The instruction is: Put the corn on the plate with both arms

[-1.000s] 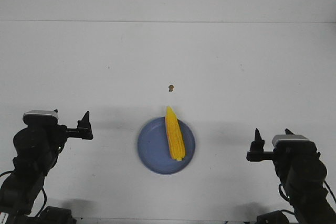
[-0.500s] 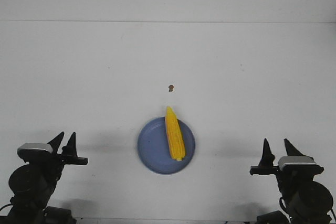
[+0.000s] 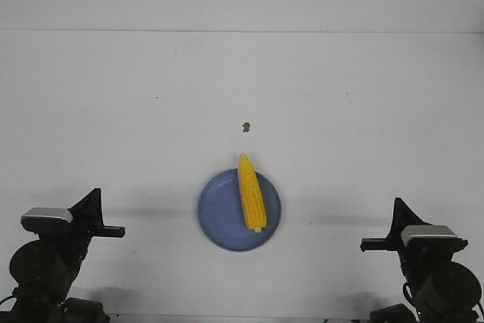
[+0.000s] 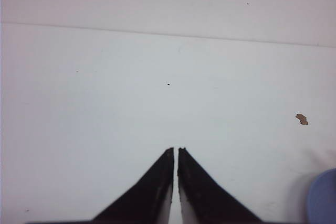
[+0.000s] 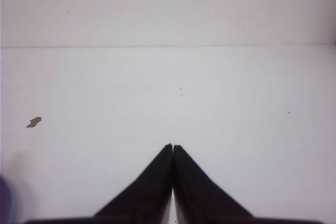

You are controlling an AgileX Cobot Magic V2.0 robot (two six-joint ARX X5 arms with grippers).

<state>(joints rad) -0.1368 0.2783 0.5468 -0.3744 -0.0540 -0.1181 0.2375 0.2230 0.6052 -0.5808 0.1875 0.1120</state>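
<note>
The yellow corn (image 3: 250, 192) lies on the blue plate (image 3: 219, 217) near the table's front middle, its narrow tip over the plate's far rim. My left gripper (image 3: 96, 193) is shut and empty at the front left, well away from the plate. In the left wrist view its jaws (image 4: 175, 150) are together over bare table, and a sliver of the plate (image 4: 325, 198) shows at the edge. My right gripper (image 3: 398, 202) is shut and empty at the front right; the right wrist view (image 5: 172, 146) shows it closed, with the plate's edge (image 5: 4, 199) just visible.
A tiny brown speck (image 3: 245, 127) lies on the white table beyond the plate; it also shows in the left wrist view (image 4: 301, 119) and the right wrist view (image 5: 33, 123). The table's far edge meets a white wall.
Both grippers have drawn back toward the table's front corners and closed from open to shut. The corn and plate have not moved.
</note>
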